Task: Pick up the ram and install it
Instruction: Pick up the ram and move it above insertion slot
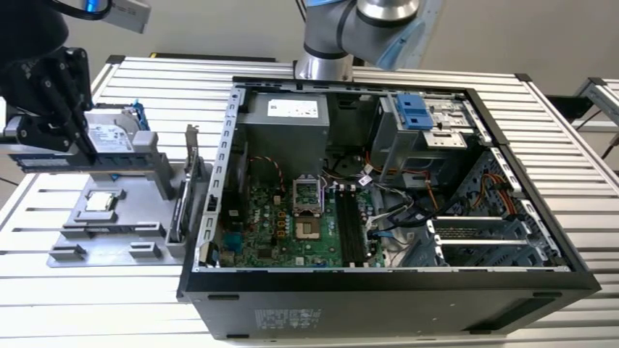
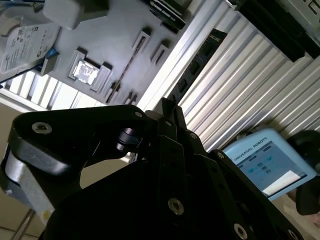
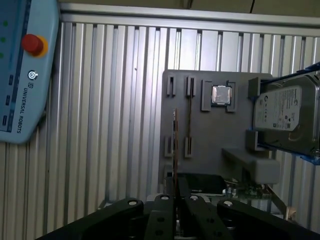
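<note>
Gripper: your gripper (image 1: 48, 143) is closed on the ram (image 1: 39, 159), high at the exterior view's left and well apart from the computer case (image 1: 387, 297).
Ram: in the exterior view it lies level under the gripper, a long dark stick. In the first wrist view the ram (image 3: 175, 135) shows edge-on as a thin line running out from between the fingers. In the second wrist view it reaches away from them as a dark strip.
Holder: the grey holder (image 1: 126, 221) sits on the tabletop (image 1: 97, 312) beneath your gripper. The hard drive (image 1: 109, 134) and the processor chip (image 1: 101, 203) rest in their places on it. Its long narrow groove (image 3: 189, 120) holds another ram stick.
Done: you can count the pick-up as complete, since the ram hangs clear of the holder.
Left: the install is not yet done. On the motherboard (image 1: 280, 225) the black slots (image 1: 350, 225) carry no stick, and the ram is nowhere near them.
</note>
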Robot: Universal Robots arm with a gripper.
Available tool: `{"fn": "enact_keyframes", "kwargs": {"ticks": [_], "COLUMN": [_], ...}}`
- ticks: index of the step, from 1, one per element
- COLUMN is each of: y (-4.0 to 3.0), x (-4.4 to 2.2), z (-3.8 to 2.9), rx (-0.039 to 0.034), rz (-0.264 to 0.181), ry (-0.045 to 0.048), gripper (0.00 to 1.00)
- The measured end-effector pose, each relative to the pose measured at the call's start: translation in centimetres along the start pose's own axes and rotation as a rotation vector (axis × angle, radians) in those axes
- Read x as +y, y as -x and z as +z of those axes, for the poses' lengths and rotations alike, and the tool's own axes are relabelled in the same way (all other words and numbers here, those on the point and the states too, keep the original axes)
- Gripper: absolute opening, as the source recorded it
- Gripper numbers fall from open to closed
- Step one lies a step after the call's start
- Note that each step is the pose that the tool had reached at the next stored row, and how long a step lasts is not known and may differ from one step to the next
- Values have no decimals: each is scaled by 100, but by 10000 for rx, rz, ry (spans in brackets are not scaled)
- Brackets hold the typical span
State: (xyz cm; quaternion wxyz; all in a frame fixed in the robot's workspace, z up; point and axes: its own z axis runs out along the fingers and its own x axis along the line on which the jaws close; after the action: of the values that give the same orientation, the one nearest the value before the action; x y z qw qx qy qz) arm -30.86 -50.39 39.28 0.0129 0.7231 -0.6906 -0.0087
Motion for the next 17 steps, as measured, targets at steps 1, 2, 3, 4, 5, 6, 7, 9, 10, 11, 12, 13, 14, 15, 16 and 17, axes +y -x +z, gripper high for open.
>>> {"fn": "enact_keyframes", "kwargs": {"ticks": [1,2,3,4,5,6,7,9,10,11,12,13,14,15,16,17], "y": [0,-1,-1,-1,-2,-2,-2,-3,-3,-4,-4,-4,-5,-5,-5,-6], "x": [-8,-15,-23,-30,-37,-45,-52,-67,-75,-83,-91,-98,-106,-114,-121,-130], "z": [0,-1,0,-1,-1,-1,-1,-2,-2,-3,-2,-2,-3,-4,-4,-4], "rx": [0,0,-1,0,1,-1,-1,0,0,1,-1,-1,0,0,0,0], "rz": [-1,-1,0,0,0,0,0,0,0,1,0,0,0,0,0,0], "ry": [0,0,0,0,1,0,-1,0,0,1,-1,-1,0,0,0,0], "gripper": [0,0,0,0,0,0,0,0,0,0,0,0,0,0,0,0]}}
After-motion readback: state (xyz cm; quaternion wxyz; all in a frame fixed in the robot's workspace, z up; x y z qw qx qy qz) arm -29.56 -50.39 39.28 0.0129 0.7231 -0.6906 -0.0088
